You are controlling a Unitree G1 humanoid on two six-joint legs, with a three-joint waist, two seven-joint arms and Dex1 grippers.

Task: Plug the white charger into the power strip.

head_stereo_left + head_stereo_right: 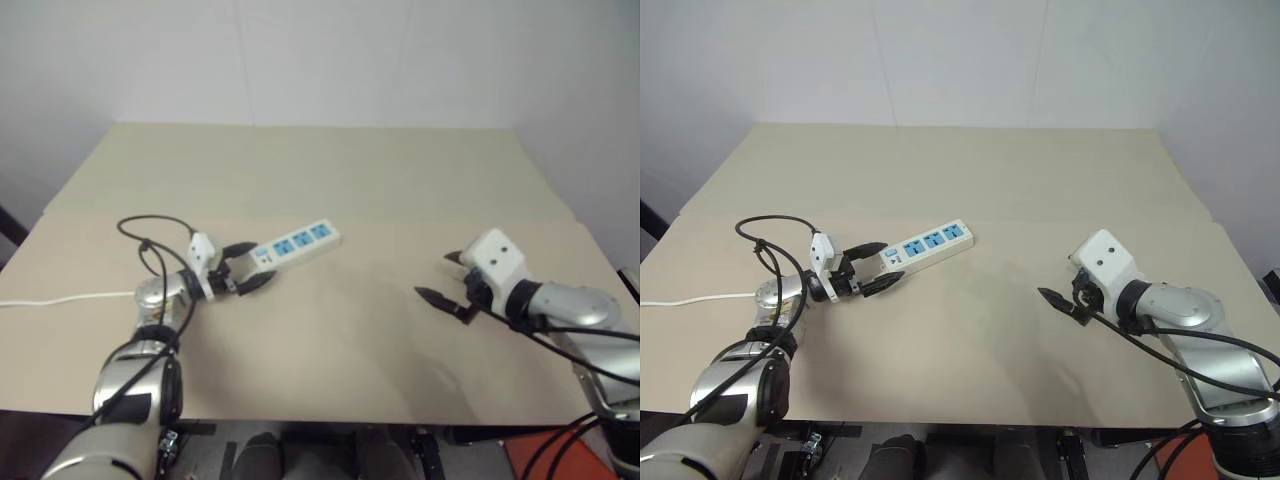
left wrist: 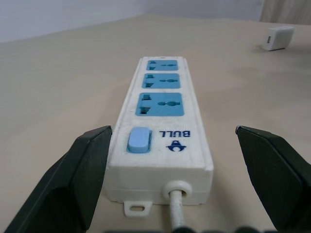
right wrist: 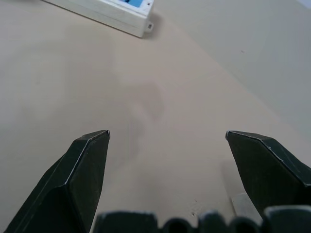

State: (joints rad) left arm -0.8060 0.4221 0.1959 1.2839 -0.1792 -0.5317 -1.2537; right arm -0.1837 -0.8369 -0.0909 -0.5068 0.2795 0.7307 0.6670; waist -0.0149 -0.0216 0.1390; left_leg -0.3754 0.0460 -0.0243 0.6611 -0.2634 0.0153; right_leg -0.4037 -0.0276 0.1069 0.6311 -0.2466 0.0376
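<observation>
Here the left gripper (image 1: 247, 270) stands wide open around the switch end of the power strip (image 1: 296, 243), a long flat white plastic bar with three blue socket faces lying on the beige counter (image 1: 340, 180). One black finger (image 2: 80, 170) sits just beside the strip's side wall; the other is farther off. To steady the strip well, the gripper would best centre itself first, then close evenly on both side walls, clear of the thin white cord (image 2: 176, 208). The small white boxy charger (image 2: 278, 38) lies farther along the counter. The right gripper (image 1: 1064, 298) hangs wide open and empty, well apart from the strip.
</observation>
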